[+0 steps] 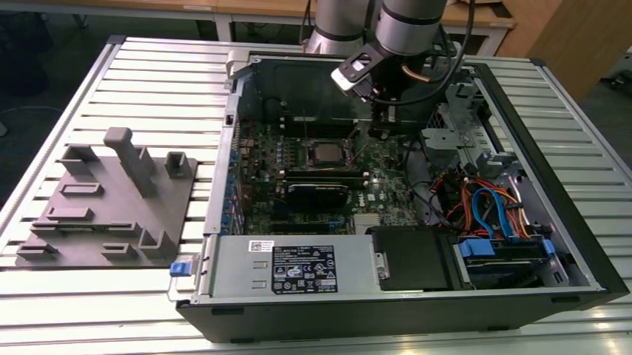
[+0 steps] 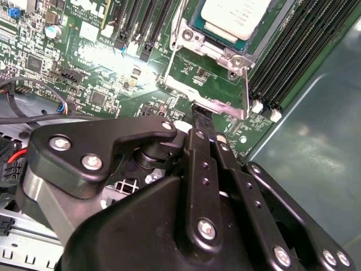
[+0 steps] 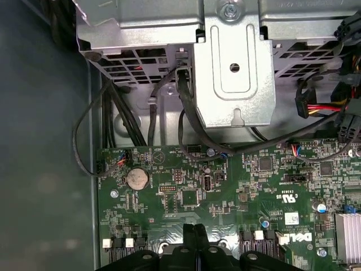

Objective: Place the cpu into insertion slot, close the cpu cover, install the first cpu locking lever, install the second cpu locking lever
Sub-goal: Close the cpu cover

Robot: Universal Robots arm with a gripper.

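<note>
The cpu (image 2: 234,16) shows its silver-grey top and lies flat in the insertion slot (image 2: 186,36) on the green motherboard (image 3: 186,197). The cpu cover (image 2: 228,52) is open, tilted up at the side of the chip towards my gripper. The cover's free edge sits right at my fingertips. My gripper (image 2: 201,113) is shut, its two black fingers pressed together with nothing between them, low over the board beside the socket. In the exterior view the gripper (image 1: 380,127) hangs just to the right of the cpu (image 1: 324,153).
Black memory slots (image 2: 282,62) flank the socket. A metal drive cage (image 3: 231,68) and black cables (image 3: 186,107) stand close behind the gripper. The power supply (image 1: 286,270) fills the case front. A grey fixture (image 1: 109,200) sits on the slatted table at the exterior view's left.
</note>
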